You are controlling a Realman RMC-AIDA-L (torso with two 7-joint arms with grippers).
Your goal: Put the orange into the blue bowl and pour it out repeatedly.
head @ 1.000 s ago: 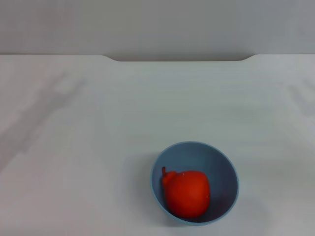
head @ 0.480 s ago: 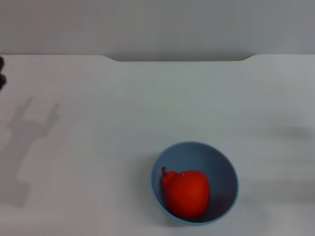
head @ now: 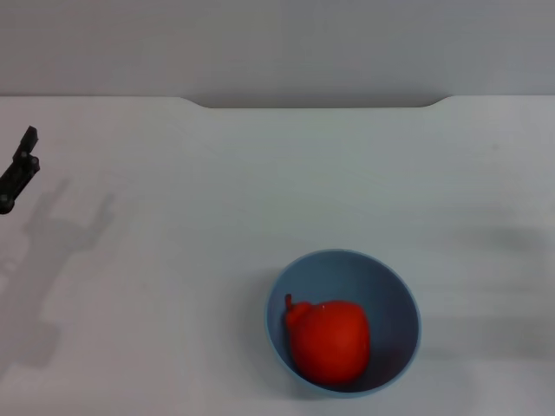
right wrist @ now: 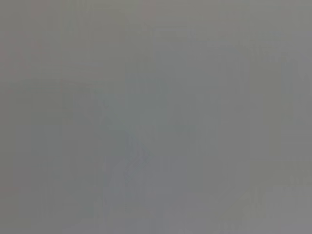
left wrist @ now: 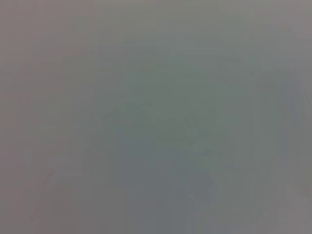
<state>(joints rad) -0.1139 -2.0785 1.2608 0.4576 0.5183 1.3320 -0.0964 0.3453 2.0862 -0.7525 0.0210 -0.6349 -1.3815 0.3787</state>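
**Orange sits in the bowl; the pouring is still to do**

A plain white bench (head: 217, 173) fills the head view, with a grey wall behind its far edge. On the near part of the bench, a little to the robot's right of the middle, stands the blue bowl (head: 395, 290), upright. The orange (head: 329, 341) lies inside it, against the near-left side of the bowl's inner wall, with its small nub pointing up and to the left.

At the far left edge of the head view only a dark tip of the left claw (head: 19, 169) shows, well apart from the bowl, with its shadow on the bench beside it. I cannot tell if its fingers are apart or together. The right claw is not visible in any view, and both wrist views show only a plain grey surface.

As I judge it, the placing step is done for this round. What is left is to take the bowl, tip it so the orange rolls out, and then repeat.
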